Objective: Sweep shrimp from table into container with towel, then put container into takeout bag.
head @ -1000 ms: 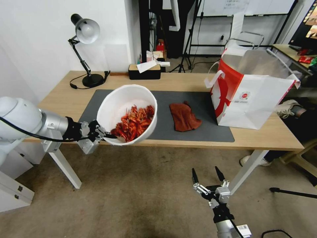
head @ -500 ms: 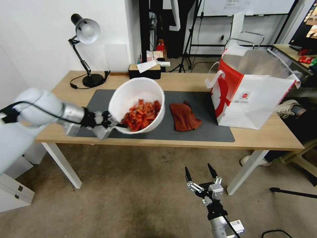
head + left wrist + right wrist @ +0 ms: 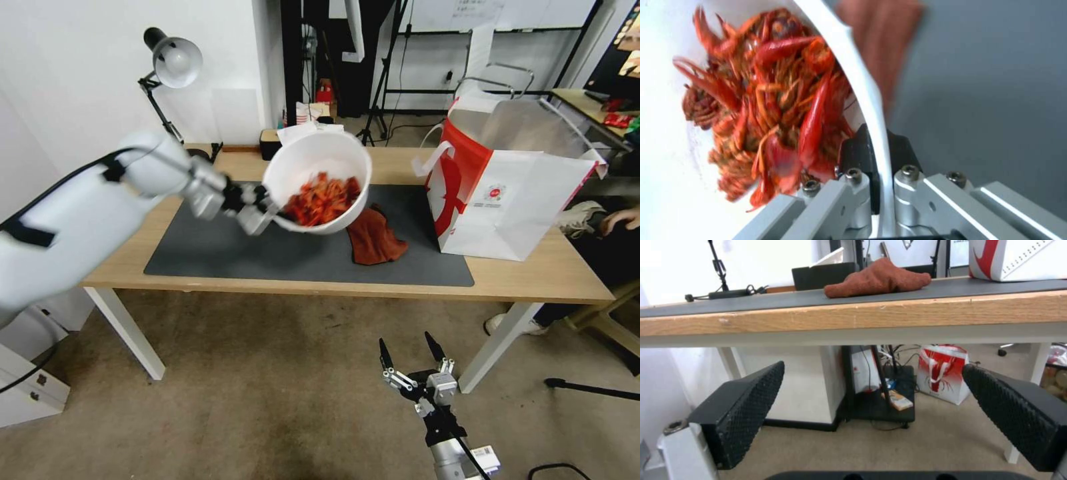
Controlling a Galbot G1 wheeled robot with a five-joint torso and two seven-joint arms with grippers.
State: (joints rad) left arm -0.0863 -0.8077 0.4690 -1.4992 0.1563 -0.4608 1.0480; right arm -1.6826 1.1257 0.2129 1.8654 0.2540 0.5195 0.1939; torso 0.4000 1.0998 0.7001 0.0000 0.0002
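the left gripper point(image 3: 275, 215) has its fingers clamped on the container point(image 3: 319, 181) rim, shrimp point(image 3: 323, 199) inside, held above the table point(image 3: 527, 277) near the towel point(image 3: 373, 238). bagging step: next needs carrying over the takeout bag point(image 3: 517, 193) (mouth open). right gripper point(image 3: 405, 355) waits below, fingers apart.

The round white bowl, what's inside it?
The round white bowl, pinched at its rim by the left gripper, holds a heap of red-orange shrimp. The heap covers the bowl's bottom, so anything beneath stays hidden.
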